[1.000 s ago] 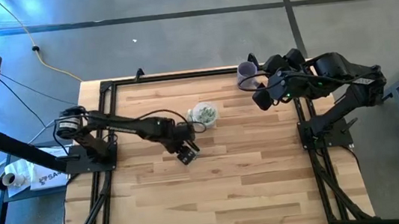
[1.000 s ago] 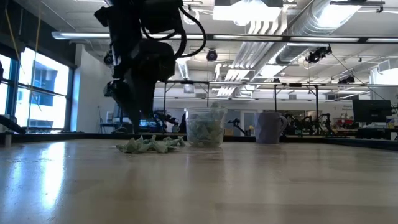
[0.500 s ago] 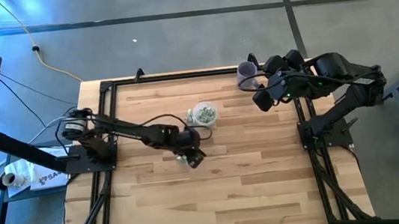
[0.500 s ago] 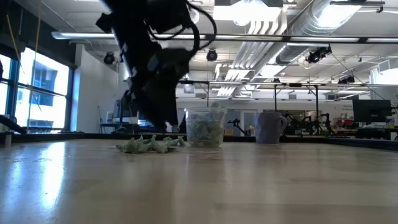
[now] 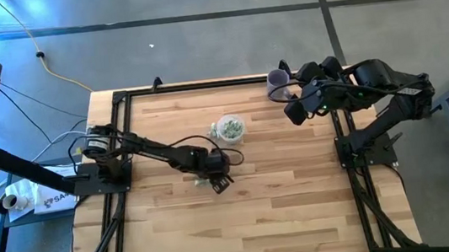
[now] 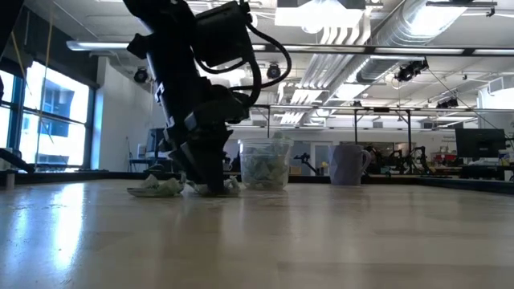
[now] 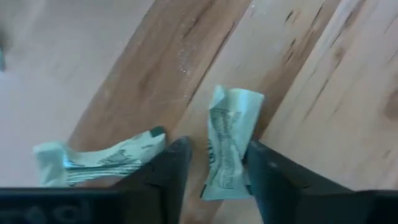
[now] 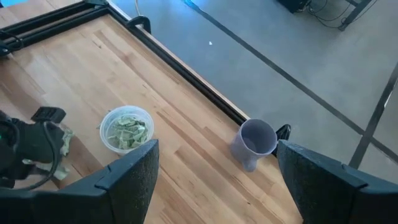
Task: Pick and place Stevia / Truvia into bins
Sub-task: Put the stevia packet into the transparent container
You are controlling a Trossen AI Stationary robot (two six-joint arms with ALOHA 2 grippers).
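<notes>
My left gripper (image 5: 218,180) is down at the table top, just on the near side of the clear cup (image 5: 230,128), and it is open. Its two fingers straddle one crumpled pale green packet (image 7: 229,146) that lies on the wood. A second packet (image 7: 99,158) lies just outside one finger. More loose packets (image 6: 159,188) lie beside the gripper (image 6: 205,186). The clear cup (image 6: 265,167) stands upright with several packets (image 8: 127,129) inside. My right gripper (image 8: 216,149) hangs open above the table's far right part, near the purple cup (image 5: 277,80). My left gripper comes at the packet from above, pointing down, with one finger on each side of it. One finger (image 7: 267,174) meets the packet's long edge (image 7: 247,146); a gap shows at the other finger (image 7: 171,168). The packet lies crumpled on the table.
The purple cup (image 8: 255,143) stands at the table's far edge, right of the clear cup. A black frame rail (image 5: 203,84) runs around the table. Bare wood stretches across the near half (image 5: 244,225).
My left gripper has moved a little toward the table's near right and come down onto the loose packets by the clear cup. The heap has been disturbed; part of it now lies farther to the table's left. The right arm has kept still.
</notes>
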